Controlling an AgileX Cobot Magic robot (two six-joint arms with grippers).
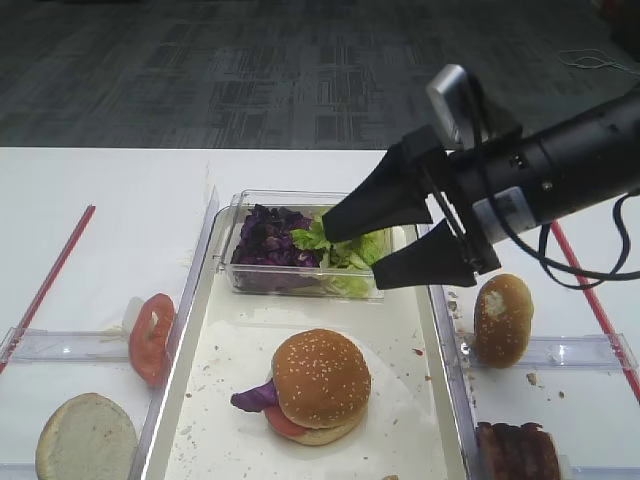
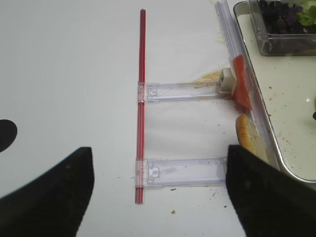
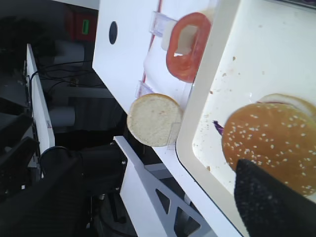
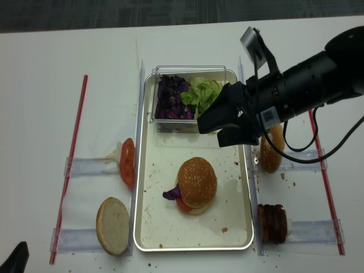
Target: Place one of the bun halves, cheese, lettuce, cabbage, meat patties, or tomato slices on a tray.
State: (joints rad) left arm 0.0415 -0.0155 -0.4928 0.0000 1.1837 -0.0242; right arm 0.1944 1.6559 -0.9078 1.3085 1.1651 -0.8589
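The sesame-topped bun half (image 1: 320, 375) caps a stack with tomato and cabbage showing under it, on the cream tray (image 1: 228, 345). My right gripper (image 1: 355, 255) hovers open and empty above the tray's far end, in front of the clear box holding cabbage (image 1: 266, 244) and lettuce (image 1: 312, 238). One of its fingers (image 3: 271, 210) shows over the bun top (image 3: 269, 140). A tomato slice (image 1: 150, 338) leans left of the tray. Meat patties (image 1: 517, 452) stand at its right. My left gripper (image 2: 158, 152) is open over bare table, far left. No cheese shows.
A pale flat bun half (image 1: 87, 438) leans at the tray's near left. A brown bun with a white patch (image 1: 502, 318) stands right of it. Clear plastic holders (image 2: 182, 170) and red strips (image 2: 141, 98) lie on the white table on both sides.
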